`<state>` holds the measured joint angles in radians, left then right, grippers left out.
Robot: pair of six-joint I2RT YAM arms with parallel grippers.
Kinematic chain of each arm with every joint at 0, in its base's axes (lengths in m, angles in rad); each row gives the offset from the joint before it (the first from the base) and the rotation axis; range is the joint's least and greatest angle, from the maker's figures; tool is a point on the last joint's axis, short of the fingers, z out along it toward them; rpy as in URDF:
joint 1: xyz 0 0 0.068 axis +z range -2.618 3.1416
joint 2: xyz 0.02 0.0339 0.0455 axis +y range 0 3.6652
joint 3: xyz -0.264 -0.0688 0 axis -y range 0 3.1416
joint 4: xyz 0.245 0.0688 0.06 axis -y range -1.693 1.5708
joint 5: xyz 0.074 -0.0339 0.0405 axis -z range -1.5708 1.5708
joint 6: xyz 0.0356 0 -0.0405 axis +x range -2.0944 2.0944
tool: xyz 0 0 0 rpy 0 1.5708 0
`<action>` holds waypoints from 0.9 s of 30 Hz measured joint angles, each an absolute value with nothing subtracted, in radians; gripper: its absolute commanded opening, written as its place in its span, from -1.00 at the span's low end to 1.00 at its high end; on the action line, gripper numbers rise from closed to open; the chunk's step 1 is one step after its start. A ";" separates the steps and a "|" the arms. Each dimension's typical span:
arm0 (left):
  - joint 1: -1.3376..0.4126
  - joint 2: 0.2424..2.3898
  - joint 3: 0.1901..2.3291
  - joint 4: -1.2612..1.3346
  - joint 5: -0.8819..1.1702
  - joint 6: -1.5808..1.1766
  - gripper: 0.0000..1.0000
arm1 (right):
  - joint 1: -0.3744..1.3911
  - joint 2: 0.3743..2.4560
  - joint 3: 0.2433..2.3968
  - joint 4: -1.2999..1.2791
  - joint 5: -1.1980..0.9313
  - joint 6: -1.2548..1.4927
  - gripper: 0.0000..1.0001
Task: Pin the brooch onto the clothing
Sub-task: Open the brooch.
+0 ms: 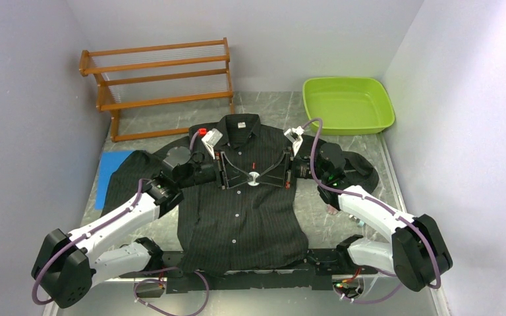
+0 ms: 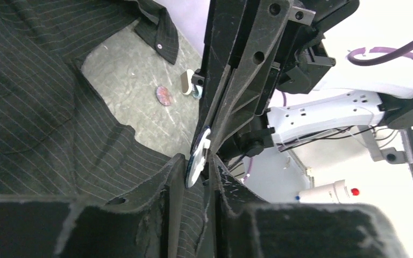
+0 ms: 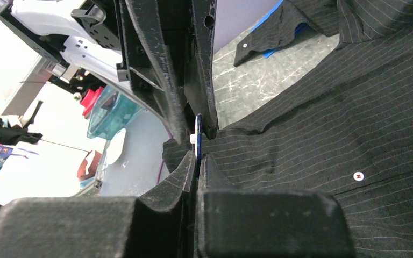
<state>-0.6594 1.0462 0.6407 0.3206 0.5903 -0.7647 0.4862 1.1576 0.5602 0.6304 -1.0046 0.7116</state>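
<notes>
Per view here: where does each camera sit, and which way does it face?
Top external: above and behind the bases, looking down on the shirt and table; left arm and right arm show.
Left wrist: on the left arm, looking past its own fingers across the shirt at the right gripper.
Right wrist: mirrored, looking past its own fingers at the left gripper.
Shared: all three show the brooch between both grippers.

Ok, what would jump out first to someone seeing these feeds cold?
The left gripper and right gripper meet tip to tip over the chest of the black pinstriped shirt, a small round brooch between them. Next, the lime-green tub at the back right and the wooden rack at the back left.
</notes>
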 measured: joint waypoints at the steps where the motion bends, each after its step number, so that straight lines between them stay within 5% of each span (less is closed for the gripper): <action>1: -0.658 1.046 0.641 0.323 0.595 -0.766 -0.31 | 0.486 1.158 0.560 0.630 -1.004 0.711 -1.00; 8: -0.648 1.046 0.633 0.349 0.623 -0.782 -0.40 | 0.487 1.158 0.560 0.630 -1.004 0.712 -1.00; 16: -0.638 1.046 0.627 0.353 0.632 -0.788 -0.02 | 0.487 1.158 0.560 0.630 -1.004 0.718 -1.00; 27: -0.620 1.048 0.627 0.362 0.638 -0.799 -0.43 | 0.487 1.158 0.582 0.628 -1.004 0.710 -1.00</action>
